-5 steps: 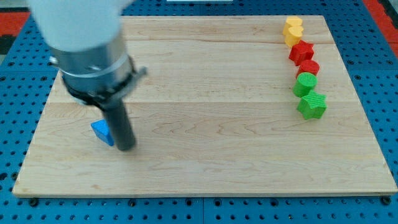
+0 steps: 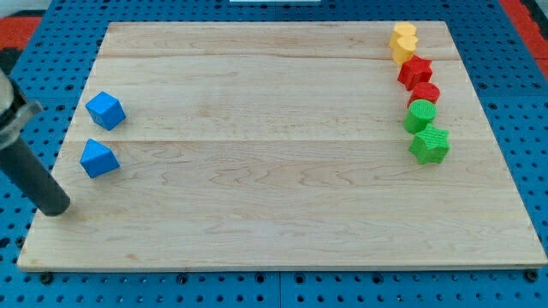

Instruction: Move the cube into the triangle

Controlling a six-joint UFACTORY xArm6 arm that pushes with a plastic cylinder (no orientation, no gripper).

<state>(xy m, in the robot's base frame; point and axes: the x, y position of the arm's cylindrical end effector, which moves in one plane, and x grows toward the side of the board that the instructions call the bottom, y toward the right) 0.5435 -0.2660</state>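
A blue cube [image 2: 105,110] sits near the board's left edge. A blue triangle block [image 2: 98,159] lies just below it, with a small gap between them. My tip [image 2: 55,208] rests near the board's left edge, below and to the left of the triangle, touching neither block. The rod slants up to the view's left edge.
A column of blocks stands at the right side of the wooden board [image 2: 282,171]: two yellow blocks [image 2: 403,41], a red star-like block [image 2: 415,71], a red cylinder [image 2: 425,92], a green cylinder [image 2: 420,114] and a green star-like block [image 2: 429,145].
The arm has swung left and my tip moved from beside the triangle to the board's left edge. The blue cube, hidden before, now shows. The triangle sits further left and higher.
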